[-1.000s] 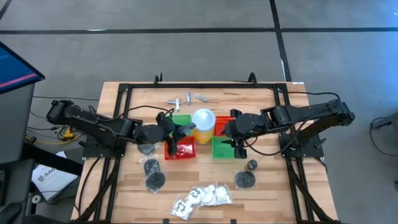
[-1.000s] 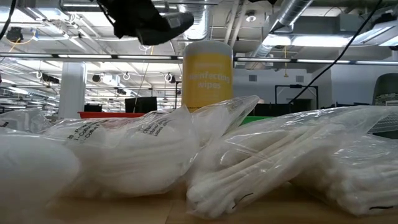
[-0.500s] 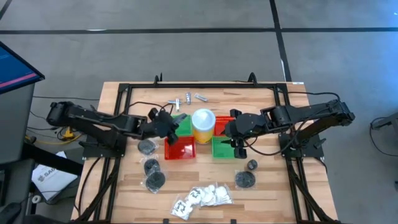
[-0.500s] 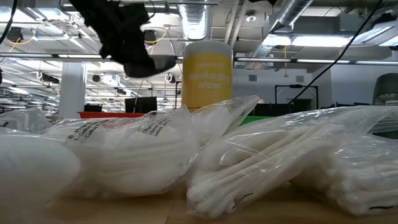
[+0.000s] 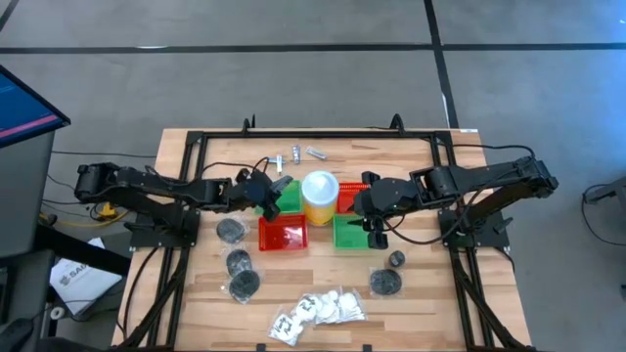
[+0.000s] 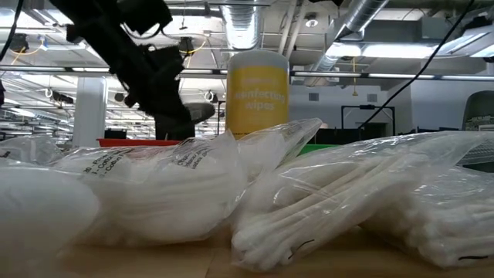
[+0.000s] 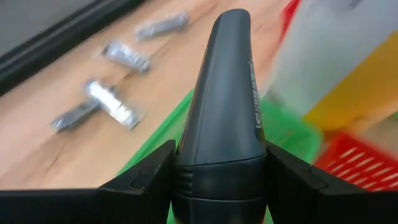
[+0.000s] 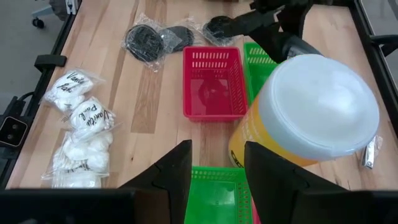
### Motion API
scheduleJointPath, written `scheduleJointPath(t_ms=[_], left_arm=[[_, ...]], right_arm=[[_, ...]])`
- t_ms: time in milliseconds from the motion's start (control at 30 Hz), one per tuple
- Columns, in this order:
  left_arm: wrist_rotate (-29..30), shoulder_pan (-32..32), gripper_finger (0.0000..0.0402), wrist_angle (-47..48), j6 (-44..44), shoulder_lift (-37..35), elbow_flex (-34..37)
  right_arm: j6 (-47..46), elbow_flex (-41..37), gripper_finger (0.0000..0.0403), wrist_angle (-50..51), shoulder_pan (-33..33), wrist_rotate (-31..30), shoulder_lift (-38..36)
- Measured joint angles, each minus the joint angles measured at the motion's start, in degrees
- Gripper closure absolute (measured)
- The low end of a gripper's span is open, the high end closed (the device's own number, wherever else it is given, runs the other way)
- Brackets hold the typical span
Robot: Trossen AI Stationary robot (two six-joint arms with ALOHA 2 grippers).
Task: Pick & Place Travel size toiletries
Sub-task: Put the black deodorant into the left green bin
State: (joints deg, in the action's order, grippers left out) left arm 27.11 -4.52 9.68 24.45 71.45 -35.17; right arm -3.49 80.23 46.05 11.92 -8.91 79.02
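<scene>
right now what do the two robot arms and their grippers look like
Both arms are dark, jointed and slim, each on a black base frame at the table's side, with thin black cables along them. The left gripper and right gripper have two smooth, dark, tapering plastic fingers. No clear markings show.

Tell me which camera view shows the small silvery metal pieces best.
The left wrist view: the metal pieces lie loose on bare wood just past the left end effector, large though blurred. The high view shows the same metal pieces as tiny specks behind the baskets. The right wrist view catches only one at its edge; the low view shows none.
</scene>
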Motion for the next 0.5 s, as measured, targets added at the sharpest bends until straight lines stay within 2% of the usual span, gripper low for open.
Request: scheduleJointPath(t_ms=[267, 500], left_arm=[[-5.1, -2.0, 0.0213, -3.0, -1.8, 6.3, 0.6], [-6.1, -2.1, 0.0213, -6.6, -3.3, 11.9, 0.6]], right_arm=[[-0.2, 0.0, 0.0269, -0.3, 0.0, 0.0, 0.0], [-0.1, 0.0, 0.0272, -0.1, 0.0, 0.0, 0.0]])
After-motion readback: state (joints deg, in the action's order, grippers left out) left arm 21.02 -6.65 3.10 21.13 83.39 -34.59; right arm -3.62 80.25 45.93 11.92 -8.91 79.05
